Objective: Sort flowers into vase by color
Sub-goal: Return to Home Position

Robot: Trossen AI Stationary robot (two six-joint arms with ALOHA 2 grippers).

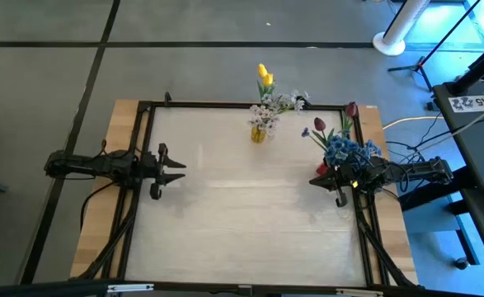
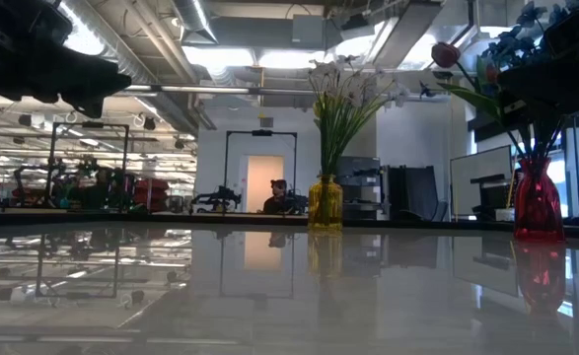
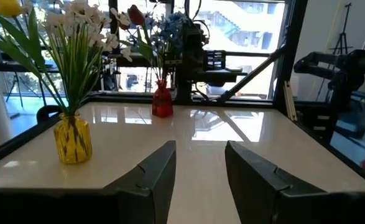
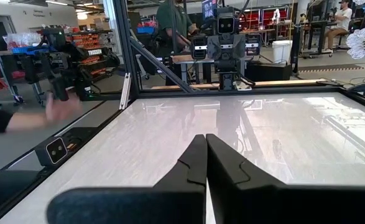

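Along the far edge of the table (image 1: 250, 231), near its middle, the yellow vase (image 1: 260, 133) stands upright and holds the white sprigs (image 1: 268, 110) and the yellow tulips (image 1: 264, 76), stems in the vase, heads fanned out above it

At the table's right side the red vase (image 2: 537, 202) stands upright, carrying the blue clusters (image 1: 345, 150) and the dark red tulip buds (image 1: 319, 124); from above the vase is mostly hidden under the blooms. The two vases are well apart

Left gripper (image 1: 176, 170) sits at the table's left side, pointing toward the middle, fingers spread with a clear gap between them and nothing in it. Right gripper (image 1: 316, 180) sits at the right side, pointing inward, just beside the red vase; its wrist view shows the fingers pressed together with nothing between them. Cannot tell if the arm touches the blue clusters

Both grippers are well apart from each other with bare tabletop between them. Off the table's edge in the right wrist view a person's hand (image 4: 61, 109) shows, blurred, not near either gripper
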